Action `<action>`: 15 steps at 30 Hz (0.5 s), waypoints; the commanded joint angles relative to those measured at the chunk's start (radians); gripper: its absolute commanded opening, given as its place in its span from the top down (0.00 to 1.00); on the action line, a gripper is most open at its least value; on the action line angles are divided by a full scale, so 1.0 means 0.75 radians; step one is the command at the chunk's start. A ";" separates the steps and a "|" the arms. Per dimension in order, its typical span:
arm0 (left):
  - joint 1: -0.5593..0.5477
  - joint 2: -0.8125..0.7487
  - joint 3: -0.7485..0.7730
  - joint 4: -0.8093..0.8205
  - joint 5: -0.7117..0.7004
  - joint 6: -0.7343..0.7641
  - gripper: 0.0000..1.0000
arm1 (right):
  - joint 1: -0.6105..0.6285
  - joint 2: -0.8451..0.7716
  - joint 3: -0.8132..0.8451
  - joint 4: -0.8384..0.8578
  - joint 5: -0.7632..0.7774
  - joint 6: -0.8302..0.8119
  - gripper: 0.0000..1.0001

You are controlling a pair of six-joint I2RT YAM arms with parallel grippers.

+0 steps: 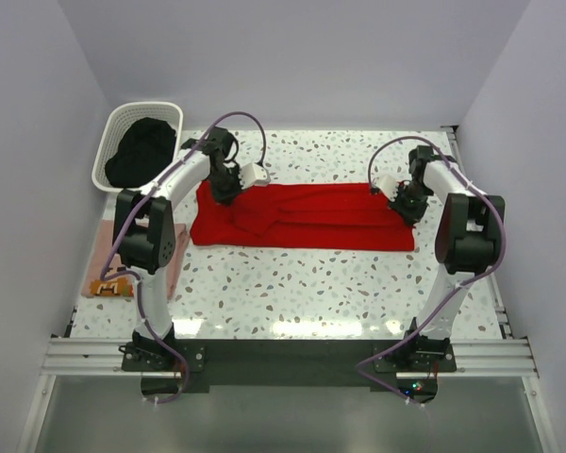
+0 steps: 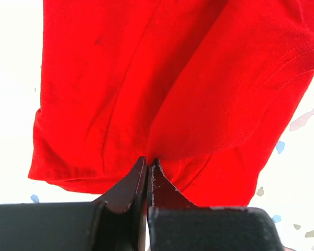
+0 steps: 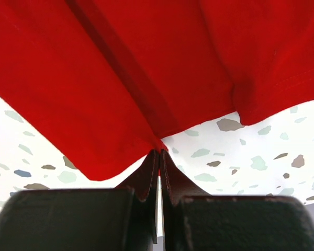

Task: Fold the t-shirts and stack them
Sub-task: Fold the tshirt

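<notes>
1. Located on the far half of the table [image 1: 302, 283], running left to right: red t-shirt [image 1: 302, 217], laid out as a long, flat band with soft lengthwise creases and a bunched, thicker left end.
2. Seen at the band's far left corner: left gripper [image 1: 226, 192], black fingers pressed together, a fold of red cloth pinched at the tips.
3. Confirmed in the left wrist view: left gripper [image 2: 148, 161] closed on red t-shirt [image 2: 162, 78]; matte knit, a stitched hem line curving at the right, smooth ridges fanning out from the pinch.
4. Seen at the middle of the band's right end: right gripper [image 1: 403, 205], likewise pressed together on the cloth edge.
5. Confirmed in the right wrist view: right gripper [image 3: 159, 152] clamped on a corner of red t-shirt [image 3: 120, 68]; the cloth drawn to a point at the tips, a deep shaded crease running diagonally, a stitched hem at the right.
6. Found at the left edge of the table, partly under the left arm: pink t-shirt [image 1: 96, 260], pale and flat, small orange print at its near end.
7. Noted at the far left corner: white basket [image 1: 146, 106], rounded rectangular shape, perforated walls, with a crumpled black cloth [image 1: 141, 156] inside.
8. Table surface: white terrazzo with scattered grey and brown flecks, glossy along the near edge.
</notes>
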 commanded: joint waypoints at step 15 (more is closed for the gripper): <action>0.032 0.029 0.084 0.075 -0.010 -0.071 0.89 | -0.008 0.032 0.091 0.055 0.077 0.087 0.77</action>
